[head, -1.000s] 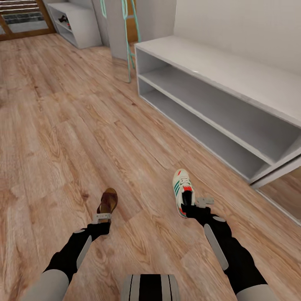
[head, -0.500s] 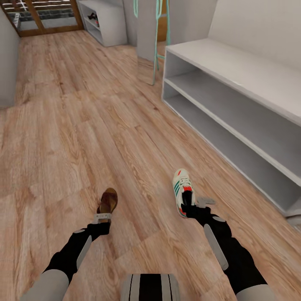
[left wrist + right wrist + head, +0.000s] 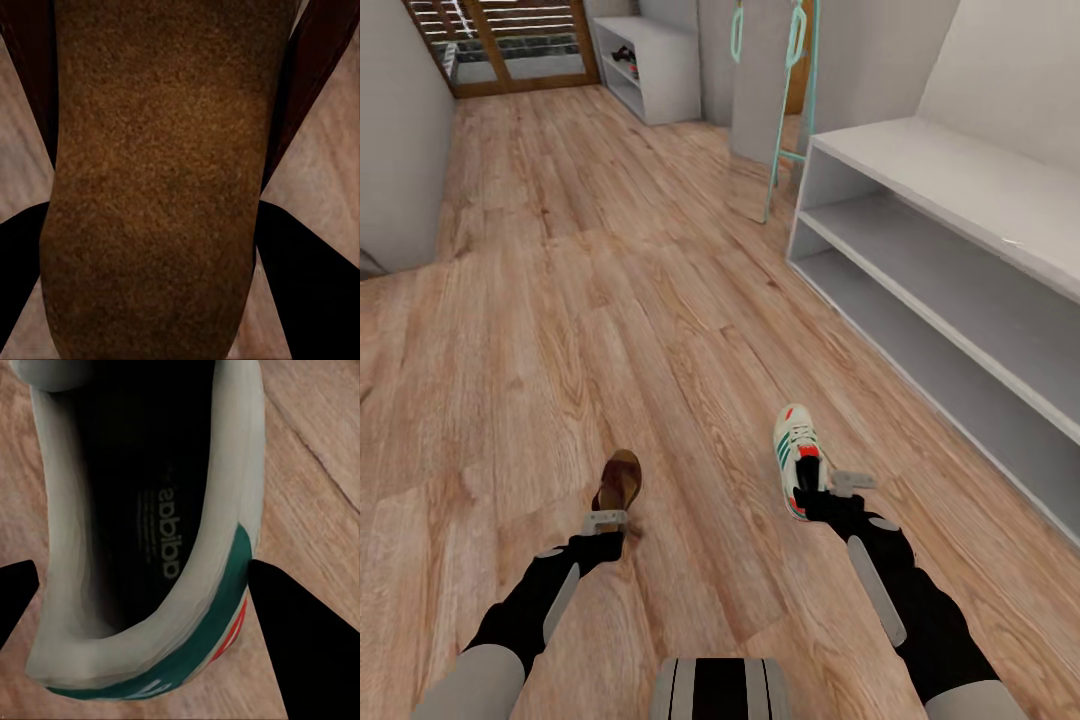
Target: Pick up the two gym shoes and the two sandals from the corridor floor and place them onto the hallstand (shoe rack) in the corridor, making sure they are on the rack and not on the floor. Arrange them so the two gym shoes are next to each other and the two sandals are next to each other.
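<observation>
Left hand (image 3: 606, 520): my fingers are clamped on the heel of a brown sandal (image 3: 619, 482), carried above the floor (image 3: 560, 330).
Right hand (image 3: 822, 488): I have the fingers gripping the heel of a white sneaker (image 3: 796, 455), toe pointing away from me.
Shoe rack (image 3: 960, 260): pale, two open bays, ahead on my right, both bays bare.
Far end: a second white shelf unit (image 3: 650, 65).

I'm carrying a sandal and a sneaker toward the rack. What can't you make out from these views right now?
- Sandal: head view, its heel is hidden by the left gripper; the left wrist view is too close for shape.
- Gym shoe: heel covered by the right gripper.
- Hallstand: right end cut off by the frame edge.
- Far bench: contents too small to identify.
</observation>
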Motion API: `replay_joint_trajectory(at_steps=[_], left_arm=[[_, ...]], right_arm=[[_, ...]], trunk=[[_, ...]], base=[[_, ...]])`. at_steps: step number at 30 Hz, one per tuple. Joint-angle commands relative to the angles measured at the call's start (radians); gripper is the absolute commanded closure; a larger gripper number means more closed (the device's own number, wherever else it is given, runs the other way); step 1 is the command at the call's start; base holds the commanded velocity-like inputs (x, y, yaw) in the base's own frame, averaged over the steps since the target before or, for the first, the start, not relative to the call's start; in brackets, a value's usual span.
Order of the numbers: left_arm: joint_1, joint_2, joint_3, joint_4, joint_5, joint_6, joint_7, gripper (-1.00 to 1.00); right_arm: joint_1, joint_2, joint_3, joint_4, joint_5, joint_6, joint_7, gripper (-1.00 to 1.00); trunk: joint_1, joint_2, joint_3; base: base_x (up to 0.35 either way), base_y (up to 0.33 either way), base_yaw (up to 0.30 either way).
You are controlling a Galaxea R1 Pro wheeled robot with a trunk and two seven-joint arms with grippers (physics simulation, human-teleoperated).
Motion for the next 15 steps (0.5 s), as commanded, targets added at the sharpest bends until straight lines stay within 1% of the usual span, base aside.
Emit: replay_joint_trajectory(at_steps=[1, 4, 10, 15], left_arm=[[0.000, -0.001, 0.004, -0.001, 0.001, 0.006, -0.006, 1.00], [0.000, -0.001, 0.004, -0.001, 0.001, 0.006, -0.006, 1.00], [0.000, -0.001, 0.004, -0.001, 0.001, 0.006, -0.006, 1.00], [0.000, -0.001, 0.004, -0.001, 0.001, 0.006, -0.006, 1.00]], right_arm=[[0.000, -0.001, 0.003, -0.002, -0.010, 0.003, -0.010, 1.00], [0.000, -0.001, 0.003, -0.002, -0.011, 0.003, -0.010, 1.00], [0.000, -0.001, 0.003, -0.002, -0.011, 0.003, -0.010, 1.00], [0.000, -0.001, 0.003, -0.002, -0.012, 0.003, -0.010, 1.00]], trunk=[[0.000, 0.000, 0.001], [0.000, 0.000, 0.006], [0.000, 0.000, 0.015], [-0.002, 0.001, 0.042]], base=[[0.259, 0.149, 0.109], [0.132, 0.073, 0.108], [0.025, 0.014, 0.107], [0.003, 0.002, 0.105]])
